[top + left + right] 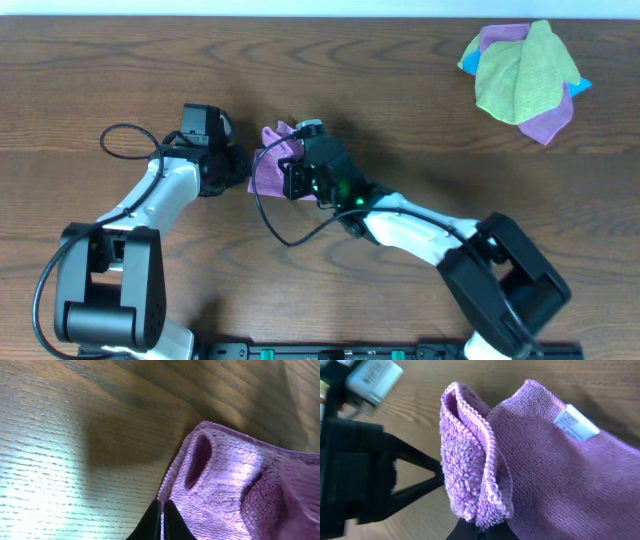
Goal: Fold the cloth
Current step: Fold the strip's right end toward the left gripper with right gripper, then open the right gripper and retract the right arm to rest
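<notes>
The left arm (150, 205) reaches from the near-left edge up and to the right, elbow bent, its wrist camera housing at the far end. The left gripper (161, 512) points right, its two black fingers drawn to a narrow wedge with the tips pressed together on the hem of the cloth (225, 485). The right arm (420, 225) stretches from the near-right edge up and to the left, lying low and nearly straight. The right gripper (477, 532) points left, its jaws clamped on a folded edge of the same cloth. The two grippers face each other tip to tip, just beside one another
</notes>
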`<state>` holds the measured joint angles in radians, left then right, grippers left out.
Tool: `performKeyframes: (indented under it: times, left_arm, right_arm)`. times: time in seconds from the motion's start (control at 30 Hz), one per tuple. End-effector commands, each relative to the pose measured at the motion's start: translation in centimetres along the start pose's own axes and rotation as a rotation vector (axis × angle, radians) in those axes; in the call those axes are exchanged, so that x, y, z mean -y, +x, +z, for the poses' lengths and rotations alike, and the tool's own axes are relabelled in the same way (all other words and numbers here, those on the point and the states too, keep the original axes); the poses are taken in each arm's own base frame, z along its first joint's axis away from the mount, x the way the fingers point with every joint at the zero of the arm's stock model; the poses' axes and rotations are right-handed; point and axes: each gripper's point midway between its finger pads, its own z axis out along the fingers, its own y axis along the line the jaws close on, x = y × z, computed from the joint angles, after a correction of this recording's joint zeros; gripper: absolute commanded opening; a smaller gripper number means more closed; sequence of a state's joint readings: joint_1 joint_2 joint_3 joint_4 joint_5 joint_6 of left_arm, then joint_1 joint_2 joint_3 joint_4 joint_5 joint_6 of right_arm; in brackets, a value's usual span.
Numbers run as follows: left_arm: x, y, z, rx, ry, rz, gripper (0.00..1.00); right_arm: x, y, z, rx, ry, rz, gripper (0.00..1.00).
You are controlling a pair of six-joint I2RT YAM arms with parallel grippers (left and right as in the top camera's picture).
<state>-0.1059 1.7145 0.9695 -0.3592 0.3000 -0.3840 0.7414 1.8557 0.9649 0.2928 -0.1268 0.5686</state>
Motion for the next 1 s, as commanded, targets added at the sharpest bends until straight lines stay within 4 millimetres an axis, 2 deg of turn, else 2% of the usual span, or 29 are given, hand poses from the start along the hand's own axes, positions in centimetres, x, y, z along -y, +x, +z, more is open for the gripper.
performKeyframes:
  times: [0.0, 0.1, 0.33, 0.6, 0.77, 0.97]
  left_arm:
    - [-0.5, -0.7, -0.4, 0.029, -0.034, 0.029, 0.05]
    - [-0.9, -1.0, -0.6, 0.033, -0.039, 0.019, 0.06]
    - [-3.8, -2.8, -2.0, 0.078, -0.053, -0.059, 0.06]
    - [-5.1, -3.8, -3.3, 0.105, -0.018, -0.1, 0.06]
    - [-4.9, -4.1, -3.8, 0.12, -0.014, -0.096, 0.05]
    - [-4.5, -4.5, -4.6, 0.146, -0.005, -0.089, 0.06]
  right_arm:
    - [-1.4, 0.3, 0.9, -0.02, -0.02, -0.05, 0.04]
    - [-1.8, 0.9, 1.3, -0.035, -0.026, -0.056, 0.21]
    - [-3.9, 2.4, 1.2, -0.093, -0.115, -0.078, 0.45]
    - [-5.5, 3.6, 1.0, -0.135, -0.171, -0.085, 0.54]
    - [-5.7, 4.7, 0.9, -0.168, -0.169, -0.089, 0.63]
    - [-5.3, 5.3, 1.0, -0.185, -0.14, -0.09, 0.66]
